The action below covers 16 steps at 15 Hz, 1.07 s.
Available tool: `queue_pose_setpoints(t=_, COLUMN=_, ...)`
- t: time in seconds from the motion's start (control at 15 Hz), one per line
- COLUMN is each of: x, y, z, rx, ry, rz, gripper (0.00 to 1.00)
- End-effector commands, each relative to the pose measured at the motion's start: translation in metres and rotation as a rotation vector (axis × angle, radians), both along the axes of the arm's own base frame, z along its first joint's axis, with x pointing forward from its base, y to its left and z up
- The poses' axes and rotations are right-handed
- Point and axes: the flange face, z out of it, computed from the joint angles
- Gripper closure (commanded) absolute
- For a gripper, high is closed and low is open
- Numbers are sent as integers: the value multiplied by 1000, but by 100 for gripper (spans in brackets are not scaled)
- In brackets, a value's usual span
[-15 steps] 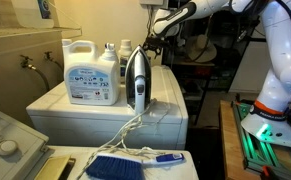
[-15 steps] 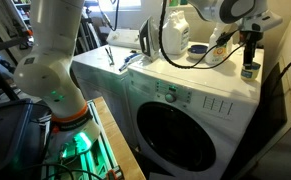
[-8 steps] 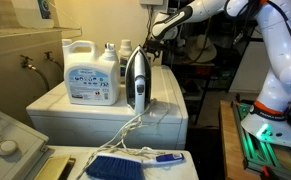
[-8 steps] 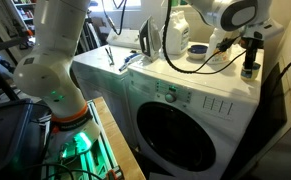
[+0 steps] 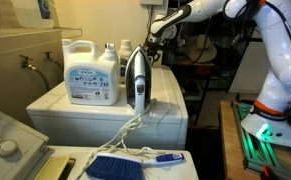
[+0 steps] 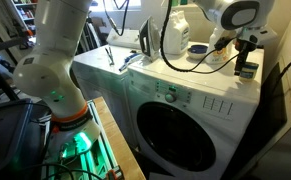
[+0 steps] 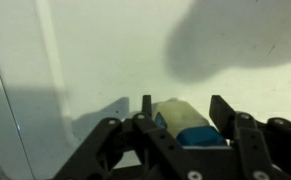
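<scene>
Here we find the gripper (image 6: 247,57) positioned directly over a small blue-capped bottle (image 7: 192,127), which stands near the far edge of the washer top (image 6: 190,82), well apart from the iron (image 5: 136,80) and the detergent jug (image 5: 92,72). The jaws are spread, one on each side of the bottle; we cannot tell whether either pad touches it. We judge that an off-centre closure could tip the bottle or push it over the edge.
</scene>
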Motion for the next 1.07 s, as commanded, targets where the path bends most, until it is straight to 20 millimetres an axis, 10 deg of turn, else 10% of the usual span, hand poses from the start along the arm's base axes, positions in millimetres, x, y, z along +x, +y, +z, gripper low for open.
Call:
queue_pose_setpoints(t=0.0, x=-8, y=12, z=1, rx=104, ry=77, rz=26, gripper=69)
queue_pose_setpoints(t=0.13, x=-9, y=19, z=-1, rx=116, ry=101, rz=37, gripper=69)
queue_pose_setpoints(t=0.2, x=-7, y=21, z=1, rx=114, ry=91, rz=43, gripper=41)
queue_pose_setpoints(t=0.33, x=-1, y=20, z=7, rx=80, ry=34, rz=66, gripper=42)
queue_pose_setpoints(t=0.73, x=15, y=8, z=19, rx=-23, ry=-93, rz=103, gripper=1)
queue_pose_setpoints(t=1.0, x=16, y=-1, z=13, rx=-32, ry=-100, rz=88, gripper=0)
